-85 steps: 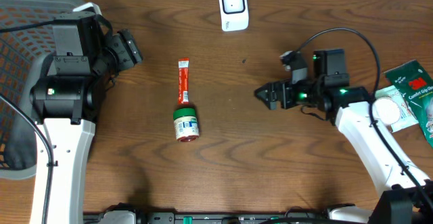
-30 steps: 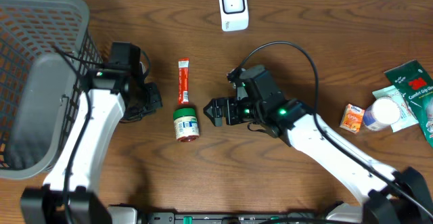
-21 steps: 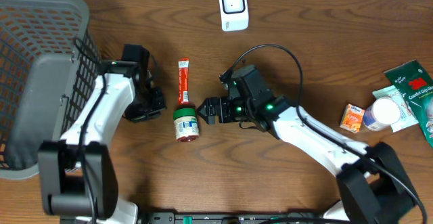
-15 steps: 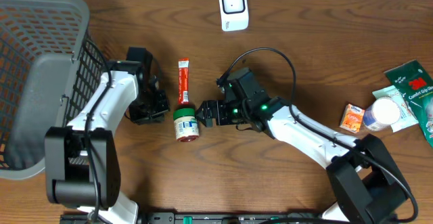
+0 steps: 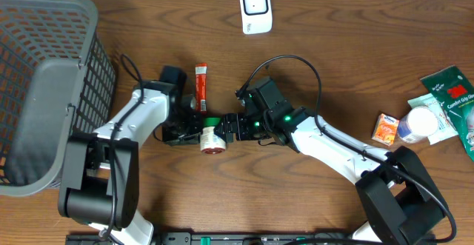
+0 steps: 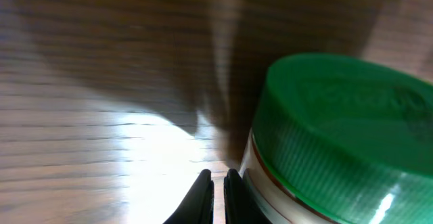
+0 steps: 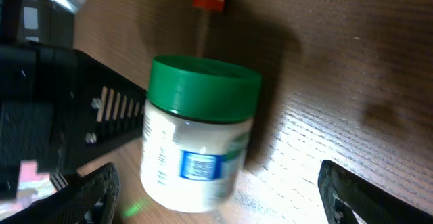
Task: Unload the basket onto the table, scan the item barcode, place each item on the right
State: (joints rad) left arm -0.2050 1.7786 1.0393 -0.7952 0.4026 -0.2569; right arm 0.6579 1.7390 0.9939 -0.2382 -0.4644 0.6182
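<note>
**Two hands at the jar, neither gripping it**

Overhead: we see the green-lidded jar [image 5: 212,135] lying on the wooden surface [image 5: 333,60], its lid end toward the red sachet [image 5: 201,89] just beyond it. The left hand [image 5: 194,129] sits at the jar's left side and the right hand [image 5: 231,125] at its right side. The white scanner [image 5: 255,8] stands well beyond the jar, past the sachet. The grey basket [image 5: 44,89] is far to the jar's left, and a small orange box [image 5: 385,129] lies far to its right.

Left wrist: our left hand [image 6: 218,187] has its fingers pressed together with nothing between them. The tips sit just beside the jar [image 6: 338,136], under the lid's rim. We cannot tell whether they touch it.

Right wrist: our right hand [image 7: 216,197] has its fingers [image 7: 98,190] spread wide. The jar [image 7: 193,143] lies between them and appears clear of both. A blue patch on its white label faces us.
</note>
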